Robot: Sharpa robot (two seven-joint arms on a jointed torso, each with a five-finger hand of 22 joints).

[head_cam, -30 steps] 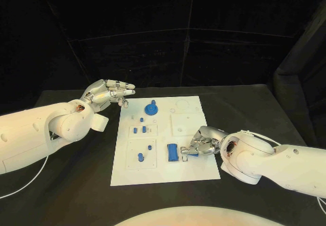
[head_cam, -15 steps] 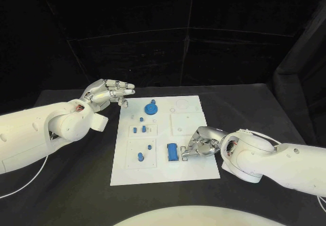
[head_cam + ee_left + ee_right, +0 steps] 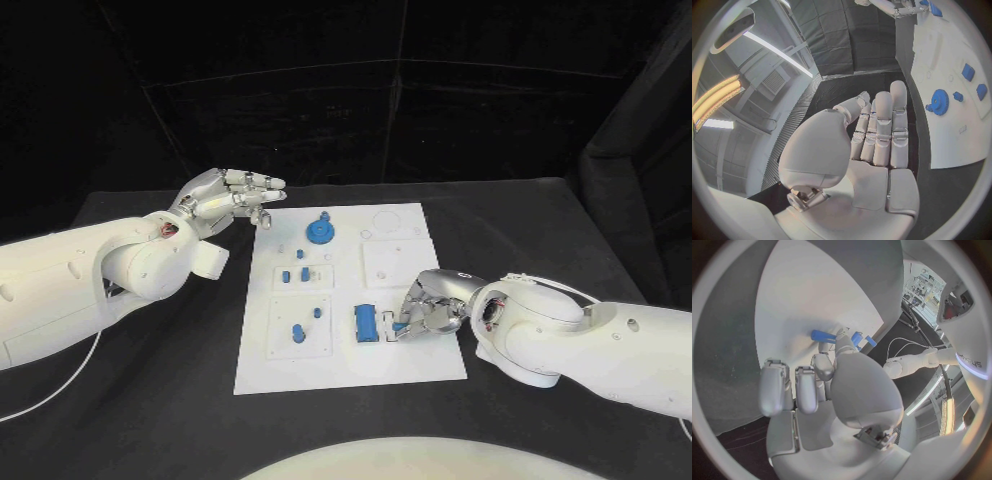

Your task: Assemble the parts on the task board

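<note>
Right hand (image 3: 428,308) touching blue part (image 3: 369,323) — left hand (image 3: 231,198) idle

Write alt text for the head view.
The right hand works at a blue block on the near part of the white task board. The left hand hovers empty off the board's far left corner, near a blue gear.

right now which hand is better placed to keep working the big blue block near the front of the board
Right. The right hand has its fingertips at the blue block on the task board. The left hand hovers empty off the board's far left corner.
</note>
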